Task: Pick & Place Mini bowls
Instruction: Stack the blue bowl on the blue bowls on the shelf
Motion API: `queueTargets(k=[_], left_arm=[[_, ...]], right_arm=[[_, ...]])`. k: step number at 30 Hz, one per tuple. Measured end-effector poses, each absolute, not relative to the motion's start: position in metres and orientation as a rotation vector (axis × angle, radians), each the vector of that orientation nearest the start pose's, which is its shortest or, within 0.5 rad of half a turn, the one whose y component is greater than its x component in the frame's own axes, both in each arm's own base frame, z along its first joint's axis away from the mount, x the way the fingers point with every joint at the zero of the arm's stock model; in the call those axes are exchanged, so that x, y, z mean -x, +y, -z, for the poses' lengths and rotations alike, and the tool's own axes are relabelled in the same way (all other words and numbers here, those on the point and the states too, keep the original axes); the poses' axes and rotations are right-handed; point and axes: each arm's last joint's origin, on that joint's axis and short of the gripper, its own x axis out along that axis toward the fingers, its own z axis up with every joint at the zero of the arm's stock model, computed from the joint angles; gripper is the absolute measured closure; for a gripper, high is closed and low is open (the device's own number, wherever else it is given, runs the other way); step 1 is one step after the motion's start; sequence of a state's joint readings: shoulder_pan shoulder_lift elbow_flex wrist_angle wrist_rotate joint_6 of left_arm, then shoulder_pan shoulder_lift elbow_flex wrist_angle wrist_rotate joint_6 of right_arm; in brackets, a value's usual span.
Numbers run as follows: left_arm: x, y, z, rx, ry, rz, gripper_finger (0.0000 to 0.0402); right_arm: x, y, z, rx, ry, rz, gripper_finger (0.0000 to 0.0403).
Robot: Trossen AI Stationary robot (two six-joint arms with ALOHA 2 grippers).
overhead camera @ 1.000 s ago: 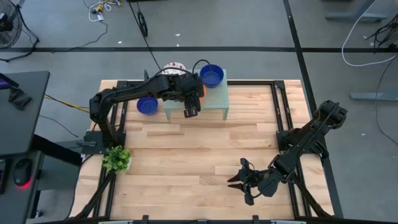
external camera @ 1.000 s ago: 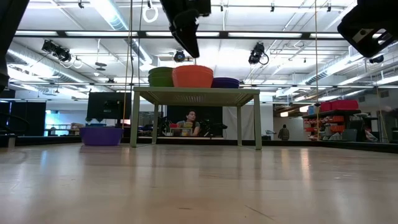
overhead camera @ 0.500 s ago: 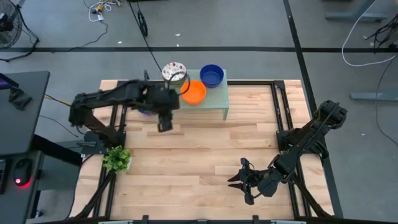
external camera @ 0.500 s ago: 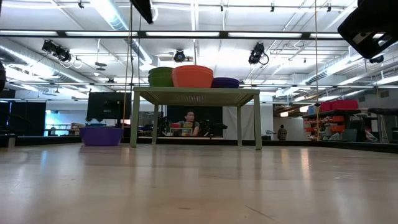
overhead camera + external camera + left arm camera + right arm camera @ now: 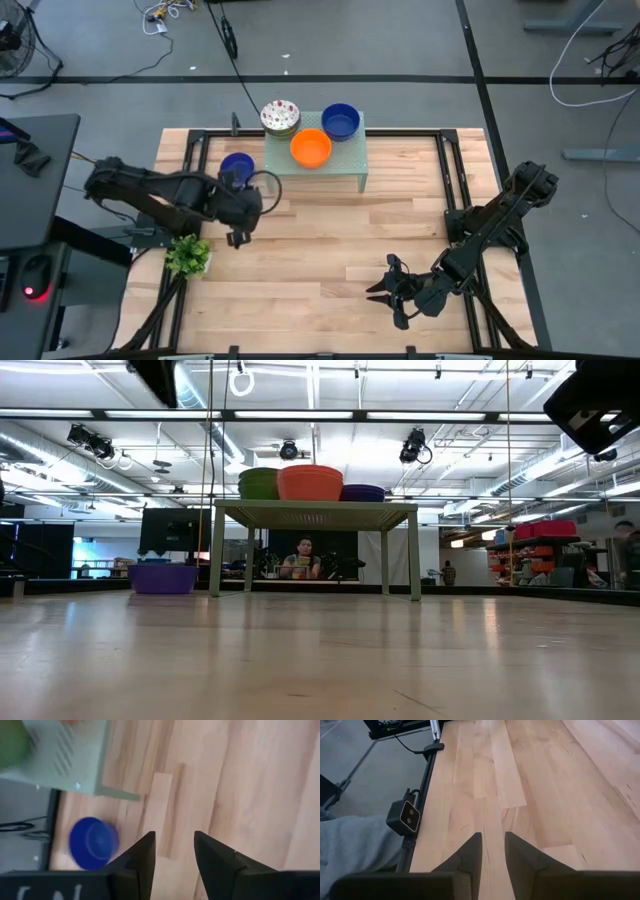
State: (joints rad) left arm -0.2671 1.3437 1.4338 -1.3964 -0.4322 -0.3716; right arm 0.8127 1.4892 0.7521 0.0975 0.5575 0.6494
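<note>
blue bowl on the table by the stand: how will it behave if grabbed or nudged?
The blue bowl looks rigid and small, so probably light. Its smooth finish may slip, so a rim pinch seems safest. It sits low and wide on the wood table; it should slide, not tip.

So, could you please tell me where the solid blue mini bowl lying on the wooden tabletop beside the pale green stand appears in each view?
High view: solid blue mini bowl on the wood, left of the pale green perforated stand.
Low view: blue mini bowl at far left, beside the stand's leg.
Left wrist view: blue mini bowl beyond the left gripper.
Right wrist view: not in it.
Shared landmark: the stand.
</note>
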Motion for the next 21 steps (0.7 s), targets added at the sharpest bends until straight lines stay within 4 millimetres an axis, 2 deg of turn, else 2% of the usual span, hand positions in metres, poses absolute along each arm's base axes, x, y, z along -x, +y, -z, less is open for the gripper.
queueTargets(k=[5,9,13,14,17,21], left_arm=[[-0.196,-0.027,-0.298,-0.055,1.140,-0.407,0.0246],[-0.180,-0.003,-0.260,-0.036,1.134,-0.468,0.0214],[-0.173,0.022,-0.227,-0.035,1.140,-0.537,0.0177],[-0.173,0.029,-0.221,-0.033,1.145,-0.553,0.0171],[-0.180,0.049,-0.222,0.000,1.130,-0.587,0.0165],[-0.184,0.072,-0.216,0.043,1.126,-0.635,0.0177]], right_arm=[[-0.214,0.203,-0.192,-0.229,0.540,-0.078,0.0316],[-0.215,0.203,-0.193,-0.230,0.531,-0.077,0.0316],[-0.217,0.201,-0.193,-0.221,0.521,-0.075,0.0316],[-0.218,0.200,-0.193,-0.222,0.520,-0.072,0.0316],[-0.220,0.198,-0.193,-0.224,0.519,-0.062,0.0316],[-0.220,0.198,-0.194,-0.225,0.517,-0.063,0.0316]])
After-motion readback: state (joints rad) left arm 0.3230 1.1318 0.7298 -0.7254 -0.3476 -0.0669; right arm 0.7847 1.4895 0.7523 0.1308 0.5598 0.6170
